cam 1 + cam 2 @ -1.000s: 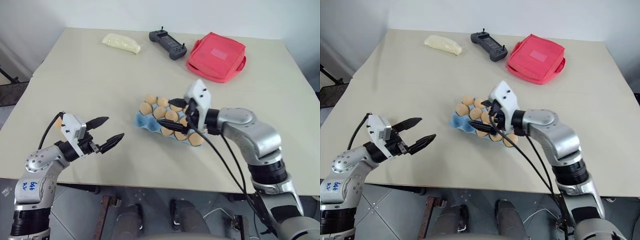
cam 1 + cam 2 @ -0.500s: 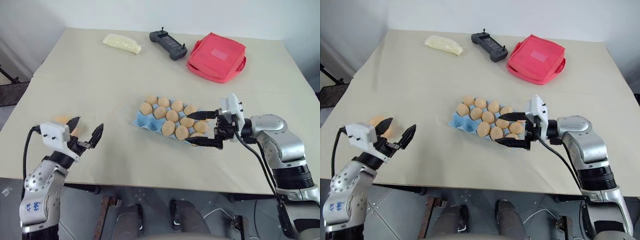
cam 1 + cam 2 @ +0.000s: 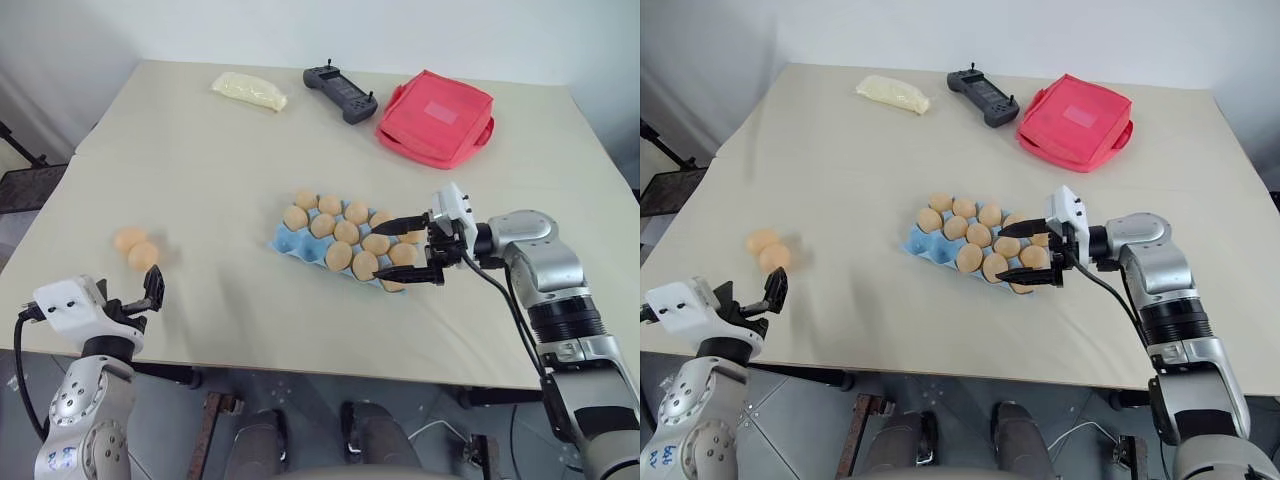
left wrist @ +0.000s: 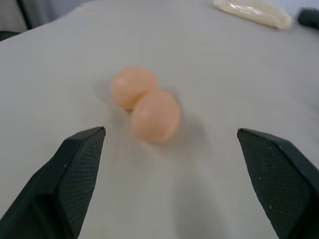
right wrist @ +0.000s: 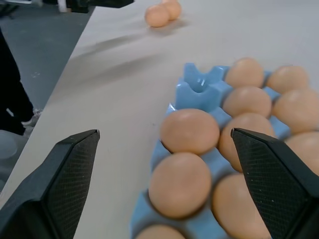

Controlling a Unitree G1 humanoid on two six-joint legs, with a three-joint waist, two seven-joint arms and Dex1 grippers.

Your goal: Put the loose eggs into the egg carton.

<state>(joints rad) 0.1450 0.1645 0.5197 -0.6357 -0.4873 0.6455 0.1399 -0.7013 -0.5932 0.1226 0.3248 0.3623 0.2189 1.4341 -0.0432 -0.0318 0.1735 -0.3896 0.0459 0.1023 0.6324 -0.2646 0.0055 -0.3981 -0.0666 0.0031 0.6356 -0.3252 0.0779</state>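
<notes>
Two loose eggs lie touching each other on the table's left side. In the left wrist view the eggs sit just beyond my left gripper, which is open and level at the near left edge. The light blue egg carton sits mid-table with several eggs in it and a bare cup at its near left corner. My right gripper is open and points left over the carton's right end, its fingers wide apart with nothing held.
At the table's far side lie a pale yellow packet, a black controller and a red square pouch. The beige table has a near edge that runs just behind my left gripper.
My left gripper has pulled back toward the near left edge and turned to face the two loose eggs. My right gripper has slid right, off the carton's middle, to its right end.
</notes>
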